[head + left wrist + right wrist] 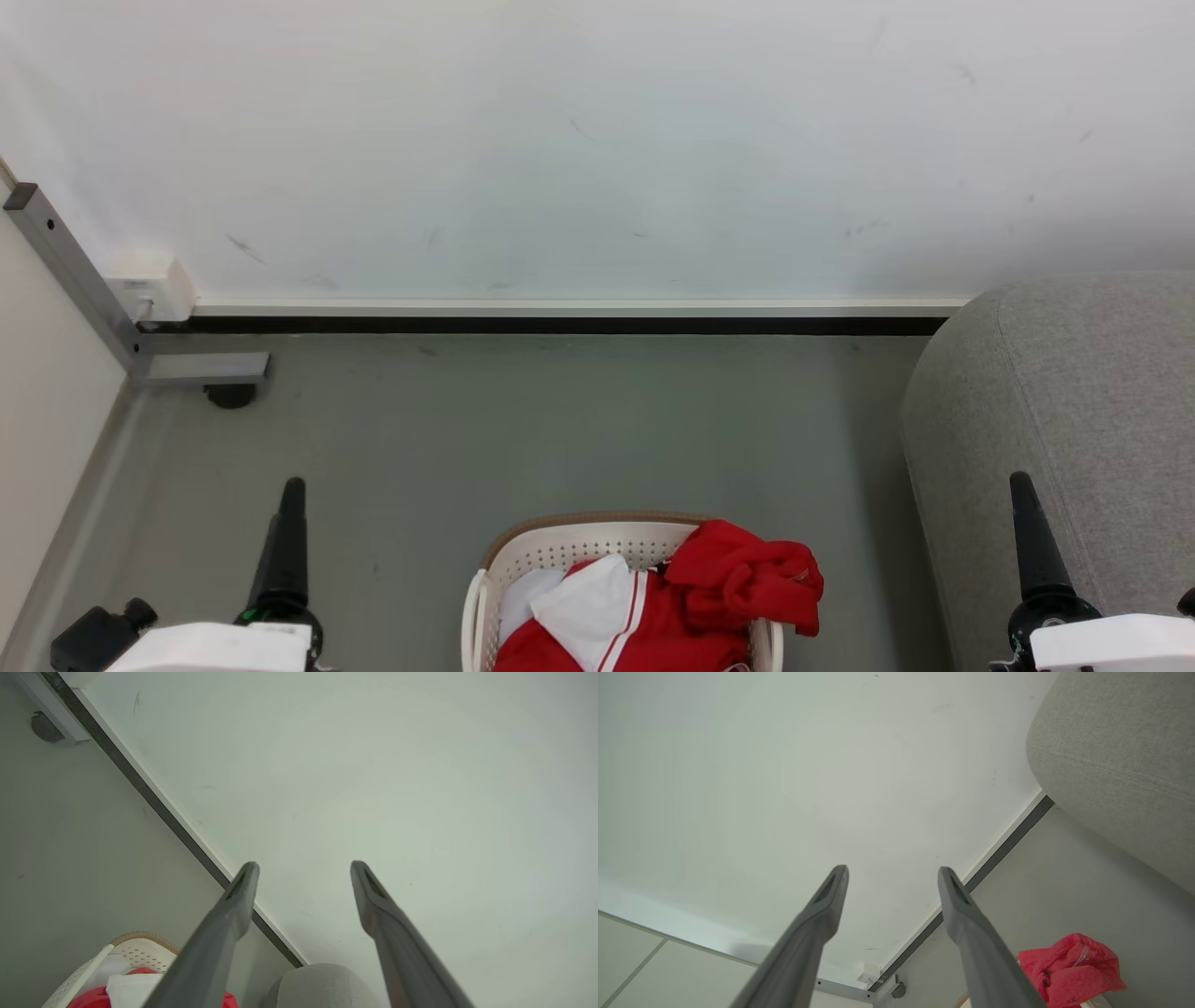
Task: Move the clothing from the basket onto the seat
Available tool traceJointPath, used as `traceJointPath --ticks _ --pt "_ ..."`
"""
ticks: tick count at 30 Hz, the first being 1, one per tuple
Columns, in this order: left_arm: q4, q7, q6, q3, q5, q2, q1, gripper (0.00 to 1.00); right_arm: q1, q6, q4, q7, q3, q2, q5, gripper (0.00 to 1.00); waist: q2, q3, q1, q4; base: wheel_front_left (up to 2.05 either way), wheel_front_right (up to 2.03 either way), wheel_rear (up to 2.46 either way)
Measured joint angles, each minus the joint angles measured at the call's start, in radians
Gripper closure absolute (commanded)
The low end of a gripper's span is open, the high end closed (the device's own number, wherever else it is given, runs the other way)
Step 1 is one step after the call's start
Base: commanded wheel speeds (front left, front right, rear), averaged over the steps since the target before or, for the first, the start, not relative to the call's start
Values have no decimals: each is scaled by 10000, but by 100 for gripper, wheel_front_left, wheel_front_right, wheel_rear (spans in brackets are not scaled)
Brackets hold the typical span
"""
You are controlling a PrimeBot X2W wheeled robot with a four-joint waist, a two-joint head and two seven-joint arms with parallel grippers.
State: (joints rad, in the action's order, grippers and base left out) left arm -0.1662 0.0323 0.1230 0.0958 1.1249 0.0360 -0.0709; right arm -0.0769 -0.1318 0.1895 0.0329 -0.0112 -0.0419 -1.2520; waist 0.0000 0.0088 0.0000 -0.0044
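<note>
The red clothing with white stripes and a white panel lies heaped in the cream basket at the bottom centre of the head view, one bunch spilling over the basket's right rim. It also shows as the red clothing low in the right wrist view. The grey seat stands to the basket's right. My left gripper stands open and empty, left of the basket and well above the floor. My right gripper is open too, in front of the seat.
A white wall with a dark skirting strip closes the far side. A grey metal frame leg with a black foot stands at the far left by a pale panel. Grey floor lies between basket and wall.
</note>
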Motion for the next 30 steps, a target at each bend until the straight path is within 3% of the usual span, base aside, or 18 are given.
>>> traceJointPath --ticks 19,30 --pt "201 627 -602 -623 -4228 46 105 0 -16 0 -165 633 -288 -144 4512 0 0 -37 0 -36 0 0 0" --pt "163 953 -934 -945 -5622 188 152 0 -51 0 217 928 -604 -192 6207 0 0 -20 0 -97 0 0 0"
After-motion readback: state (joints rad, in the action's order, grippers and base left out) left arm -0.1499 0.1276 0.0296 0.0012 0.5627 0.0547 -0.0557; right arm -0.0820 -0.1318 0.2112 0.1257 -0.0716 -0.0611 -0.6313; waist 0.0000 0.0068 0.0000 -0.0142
